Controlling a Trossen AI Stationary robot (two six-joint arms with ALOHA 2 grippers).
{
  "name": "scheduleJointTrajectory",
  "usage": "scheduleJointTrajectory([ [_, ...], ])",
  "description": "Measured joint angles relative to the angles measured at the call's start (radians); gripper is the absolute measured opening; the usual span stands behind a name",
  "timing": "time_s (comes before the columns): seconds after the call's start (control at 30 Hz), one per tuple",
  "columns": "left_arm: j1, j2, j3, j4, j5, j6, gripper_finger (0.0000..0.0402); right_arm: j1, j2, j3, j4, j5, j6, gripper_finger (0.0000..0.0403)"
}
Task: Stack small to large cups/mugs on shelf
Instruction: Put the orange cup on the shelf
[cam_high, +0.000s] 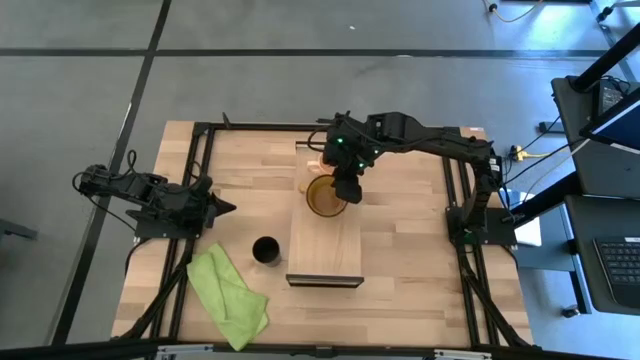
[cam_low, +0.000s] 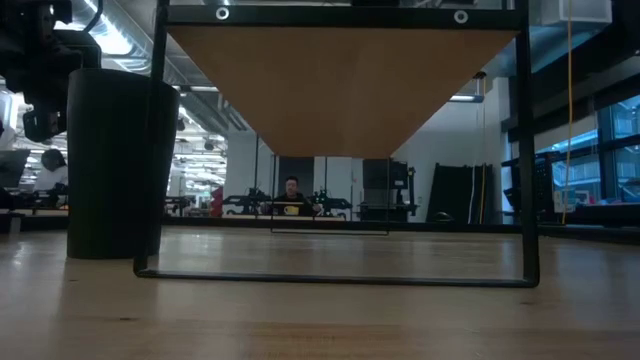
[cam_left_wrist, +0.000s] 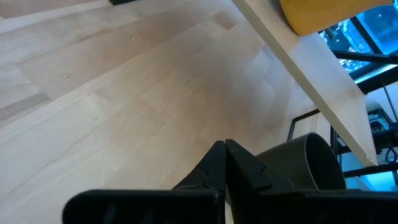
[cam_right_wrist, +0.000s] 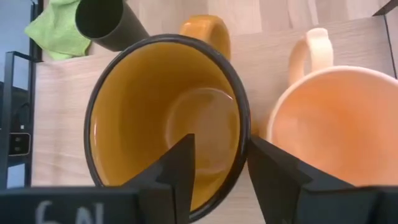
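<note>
The amber mug (cam_right_wrist: 168, 118) stands upright on the light-wood shelf (cam_high: 325, 250), toward its far end. The peach mug (cam_right_wrist: 336, 118) stands right beside it. My right gripper (cam_right_wrist: 221, 146) points down over the amber mug and is open, with one finger inside the mug and one outside, between the two mugs. The black cup (cam_high: 266, 250) stands on the tabletop left of the shelf. My left gripper (cam_high: 222, 208) is shut and empty at the table's left, its fingertips (cam_left_wrist: 225, 155) well above the bare table, short of the black cup (cam_left_wrist: 305, 165). My right gripper stands astride the amber mug's wall, on the side facing the peach mug, coming from above. The rim (cam_right_wrist: 244, 140) lies right against the outer finger (cam_right_wrist: 273, 177), and the inner finger (cam_right_wrist: 180, 171) stands clear of the wall. Whether the outer finger touches, I cannot tell.
A green cloth (cam_high: 228, 295) lies crumpled at the table's near left. The shelf is raised on a black wire frame (cam_low: 528, 150), with open room beneath it. Black frame rails (cam_high: 200, 160) run along both table sides.
</note>
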Motion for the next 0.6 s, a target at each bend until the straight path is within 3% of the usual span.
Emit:
scheduleJointTrajectory([
  [0.2, 0.0, 0.0, 0.0, 0.0, 0.0, 0.0, 0.0, -0.001, 0.0, 0.0, 0.0, 0.004, -0.019, 0.013],
  [0.6, 0.0, 0.0, 0.0, 0.0, 0.001, -0.004, 0.0, -0.008, 0.0, 0.0, 0.004, -0.003, -0.042, 0.0014],
])
